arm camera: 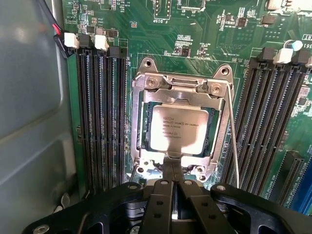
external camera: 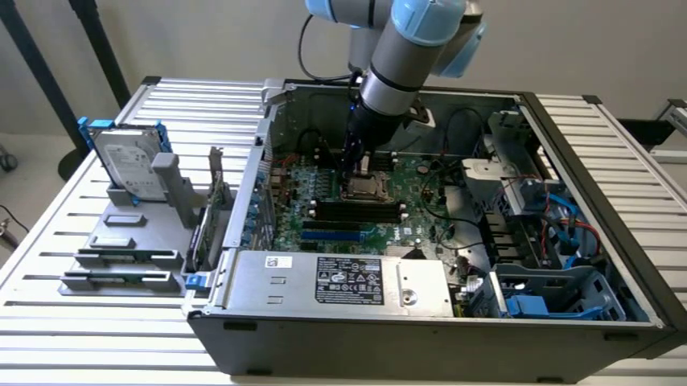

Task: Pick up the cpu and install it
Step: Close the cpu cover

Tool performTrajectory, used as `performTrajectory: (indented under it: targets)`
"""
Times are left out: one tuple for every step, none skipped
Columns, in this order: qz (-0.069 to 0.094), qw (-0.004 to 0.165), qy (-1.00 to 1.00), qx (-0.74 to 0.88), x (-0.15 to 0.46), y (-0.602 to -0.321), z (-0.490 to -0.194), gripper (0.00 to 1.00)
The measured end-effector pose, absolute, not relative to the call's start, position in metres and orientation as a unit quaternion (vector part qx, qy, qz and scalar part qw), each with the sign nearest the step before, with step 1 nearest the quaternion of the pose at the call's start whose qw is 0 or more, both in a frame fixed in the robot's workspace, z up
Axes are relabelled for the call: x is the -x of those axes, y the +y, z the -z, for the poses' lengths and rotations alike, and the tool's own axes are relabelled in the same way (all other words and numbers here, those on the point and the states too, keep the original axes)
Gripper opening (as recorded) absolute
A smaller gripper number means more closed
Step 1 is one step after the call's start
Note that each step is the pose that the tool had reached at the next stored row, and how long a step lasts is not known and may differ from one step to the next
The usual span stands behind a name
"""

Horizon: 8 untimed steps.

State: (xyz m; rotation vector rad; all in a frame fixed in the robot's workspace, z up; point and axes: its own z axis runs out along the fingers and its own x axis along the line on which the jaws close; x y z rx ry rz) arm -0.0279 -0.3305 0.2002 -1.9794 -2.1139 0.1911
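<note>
Slatted table (external camera: pixel 64 265), open case (external camera: pixel 429 347) at exterior view's centre; your claw (arm camera: pixel 172 169) is clenched empty beside the socketed cpu (arm camera: pixel 178 129).

Arm (external camera: pixel 408 56) partly beyond the exterior view's top edge; cpu (arm camera: pixel 179 129) lettering illegibly small; socket (arm camera: pixel 220 122) edge perhaps behind the end effector (arm camera: pixel 173 165)

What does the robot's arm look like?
The arm is a round silver-grey tube with light blue caps at its joints. A black cable loops beside it. Its end effector is black, with two slim flat fingers and small silver screws.
</note>
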Motion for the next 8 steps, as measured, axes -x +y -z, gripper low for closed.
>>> performTrajectory:
  targets:
    - [-0.065,0.120,-0.723,0.677,0.0279,-0.3305,-0.2002,0.11]
    - [-0.066,0.120,-0.723,0.677,0.0278,-0.3305,-0.2004,0.11]
    - [-0.067,0.121,-0.723,0.677,0.0277,-0.3306,-0.2012,0.11]
    - [-0.067,0.122,-0.723,0.677,0.0277,-0.3308,-0.2026,0.11]
    - [-0.068,0.124,-0.722,0.677,0.0277,-0.3312,-0.2047,0.11]
    - [-0.069,0.125,-0.722,0.677,0.0276,-0.3318,-0.2064,0.11]
    - [-0.070,0.126,-0.722,0.677,0.0276,-0.3325,-0.2076,0.11]
    - [-0.071,0.126,-0.722,0.677,0.0277,-0.3333,-0.2087,0.11]
